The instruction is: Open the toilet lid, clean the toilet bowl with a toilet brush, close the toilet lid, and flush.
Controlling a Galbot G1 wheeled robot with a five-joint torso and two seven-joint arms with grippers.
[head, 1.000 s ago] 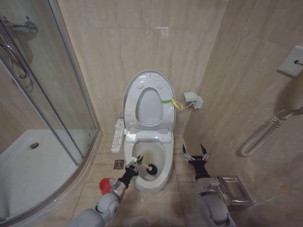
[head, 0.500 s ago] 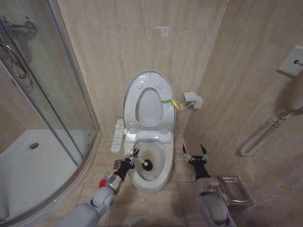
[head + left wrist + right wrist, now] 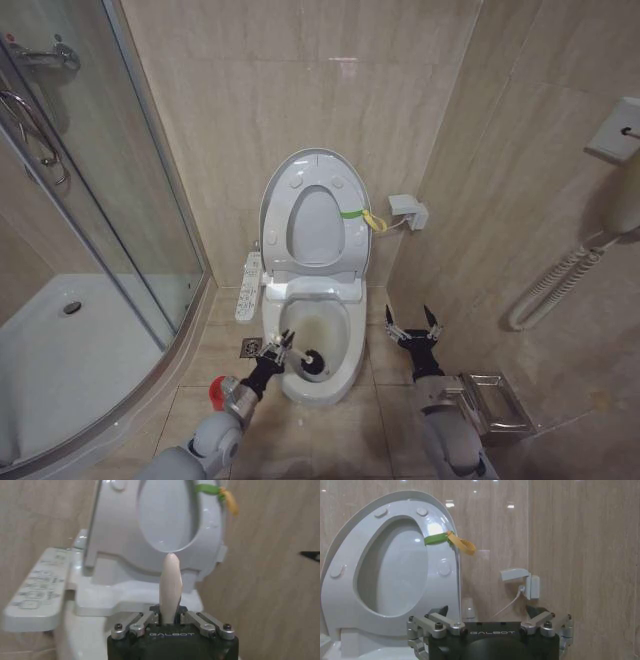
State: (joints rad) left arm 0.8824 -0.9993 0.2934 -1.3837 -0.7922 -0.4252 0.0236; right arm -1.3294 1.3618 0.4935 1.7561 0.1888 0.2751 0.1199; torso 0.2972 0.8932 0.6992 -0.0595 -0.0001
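Toilet brush [image 3: 308,361] is what we are working with: our left claw [image 3: 281,350] is clamped on its pale handle, the black head low inside the toilet bowl [image 3: 340,345], near the front rim. The toilet lid [image 3: 275,195] stands upright against the wall. To scrub well, we judge the bristles should press on the brownish stain and sweep round the wall without catching the rim. Our right claw [image 3: 411,327] waits spread wide beside the bowl.

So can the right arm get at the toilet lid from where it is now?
Probably yes. The right gripper hangs open beside the bowl, and the raised lid stands behind it with nothing between. The left gripper with the brush is at the bowl's other side.
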